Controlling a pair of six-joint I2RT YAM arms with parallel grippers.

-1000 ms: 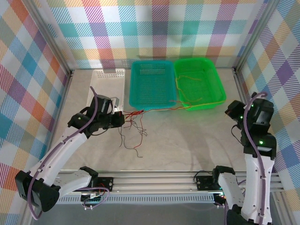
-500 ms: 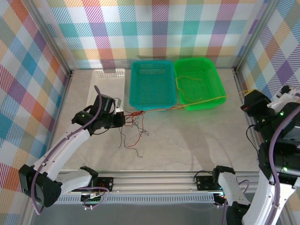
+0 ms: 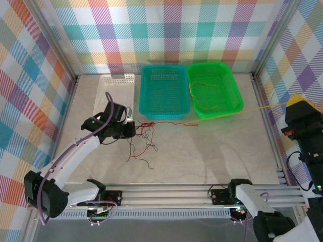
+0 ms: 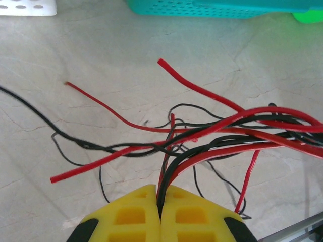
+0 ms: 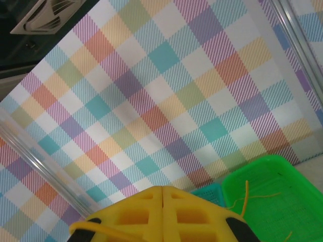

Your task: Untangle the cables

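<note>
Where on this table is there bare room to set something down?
Bare table lies between the cables, the green basket and the near rail. Crowded: before the teal basket, where the left gripper pinches them; a yellow-orange strand runs taut to the right gripper.

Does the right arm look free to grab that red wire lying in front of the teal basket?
Probably not yet: the right pincer is shut on a yellow wire stretched past the green basket, raised at the far right, well away from the red wire.
</note>
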